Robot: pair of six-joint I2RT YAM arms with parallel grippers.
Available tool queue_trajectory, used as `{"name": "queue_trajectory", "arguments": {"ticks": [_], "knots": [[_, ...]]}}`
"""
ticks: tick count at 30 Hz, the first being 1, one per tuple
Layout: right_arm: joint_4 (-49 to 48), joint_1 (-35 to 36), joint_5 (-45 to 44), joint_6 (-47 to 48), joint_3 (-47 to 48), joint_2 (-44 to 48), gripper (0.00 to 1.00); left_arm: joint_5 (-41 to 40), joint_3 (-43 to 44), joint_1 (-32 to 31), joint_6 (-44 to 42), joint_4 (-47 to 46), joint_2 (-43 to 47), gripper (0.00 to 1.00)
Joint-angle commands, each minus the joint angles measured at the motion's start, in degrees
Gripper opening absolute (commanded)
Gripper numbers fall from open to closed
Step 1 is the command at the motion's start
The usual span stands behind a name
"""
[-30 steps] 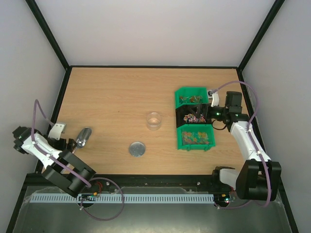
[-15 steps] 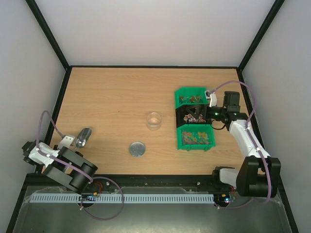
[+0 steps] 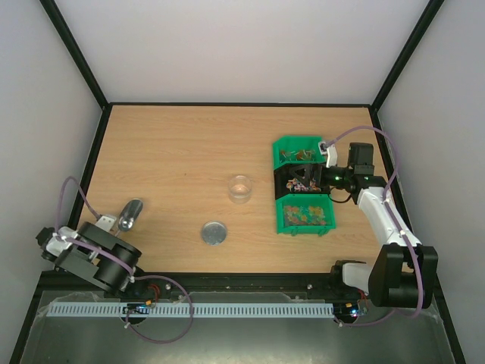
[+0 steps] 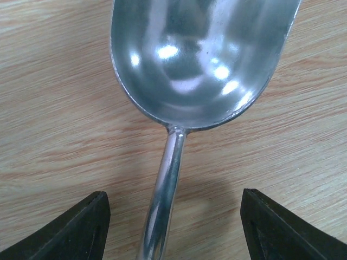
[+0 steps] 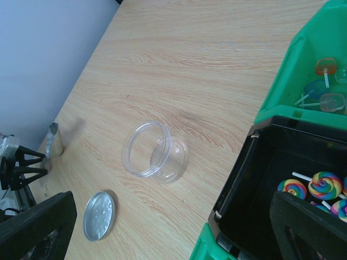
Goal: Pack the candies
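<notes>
We straddle the scoop's (image 4: pixel 200 59) six-o'clock handle with the left gripper (image 4: pixel 173 197) spread, needing a pinch; right gripper (image 5: pixel 173 208) spread too.

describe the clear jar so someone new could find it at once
Start at the wooden table and look near its middle, just left of the green bins. The jar stands there open and empty, just beyond the flat silver lid. It is the only see-through thing; the lid and scoop are metal.

A wooden table (image 3: pixel 174 144) carries a metal scoop (image 3: pixel 130 213) at the left, a round lid (image 3: pixel 214 233), a clear jar (image 3: pixel 240 188) and a row of bins (image 3: pixel 303 227) at the right.
</notes>
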State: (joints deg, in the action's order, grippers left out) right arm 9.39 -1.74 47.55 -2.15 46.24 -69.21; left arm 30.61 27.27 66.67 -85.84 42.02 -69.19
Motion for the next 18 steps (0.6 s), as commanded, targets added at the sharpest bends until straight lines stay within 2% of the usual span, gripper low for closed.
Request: {"name": "queue_trajectory", "arguments": {"ticks": [1,9,18], "knots": [[2.26,0.33,0.88,0.69,1.68,0.10,0.98,5.37,-0.35,2.20,-6.14,-0.68,-3.24,0.67],[2.03,0.33,1.40,0.57,2.07,-1.25,0.99,7.72,3.22,4.25,-13.00,3.44,-10.35,0.56],[2.04,0.33,1.18,0.70,2.24,-1.76,0.99,3.69,-2.18,1.50,-7.58,-8.38,-5.54,0.49]]}}
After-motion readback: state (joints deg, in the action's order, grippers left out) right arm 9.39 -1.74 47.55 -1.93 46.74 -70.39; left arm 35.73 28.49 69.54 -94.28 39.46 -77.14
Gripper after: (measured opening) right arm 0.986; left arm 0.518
